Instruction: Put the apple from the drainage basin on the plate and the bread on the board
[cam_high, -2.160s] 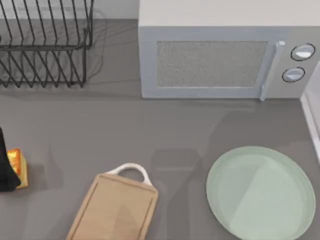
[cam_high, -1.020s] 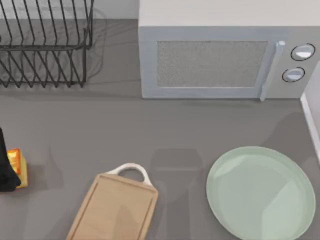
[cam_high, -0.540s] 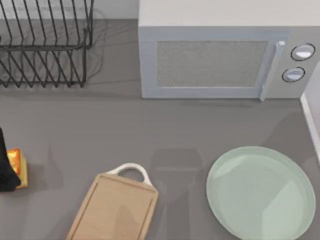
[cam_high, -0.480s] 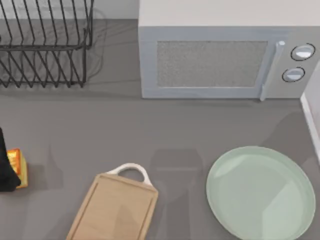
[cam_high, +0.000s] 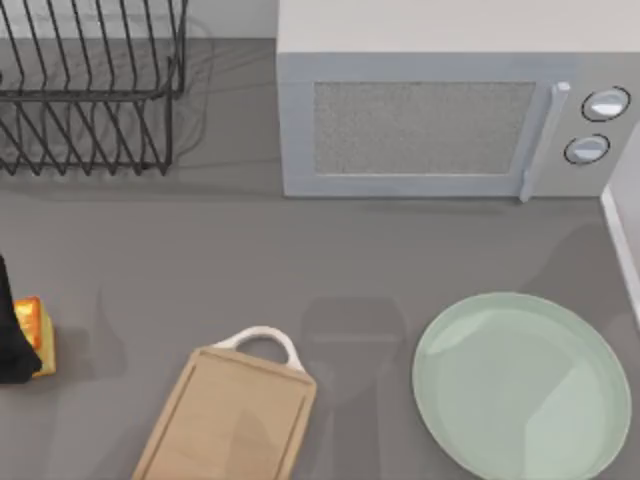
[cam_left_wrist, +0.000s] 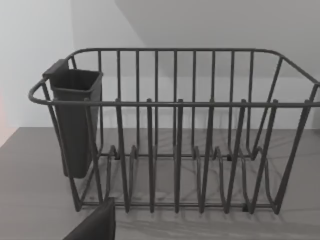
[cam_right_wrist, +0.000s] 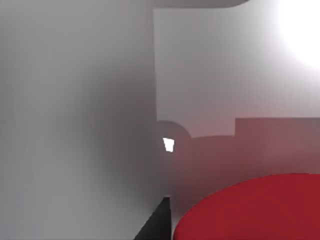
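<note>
Apple (cam_right_wrist: 250, 210) sits close under my right tool, grasp unclear, so I'd carry it level to the plate (cam_high: 520, 385).

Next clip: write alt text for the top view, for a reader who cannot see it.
A large round pale-green plate lies empty at the grey table's right, with a bare light-brown wooden cutting board left of it. A small orange-topped bread chunk sits at the left edge beside a black arm part. Behind stand a black wire dish rack and a grey microwave.
</note>
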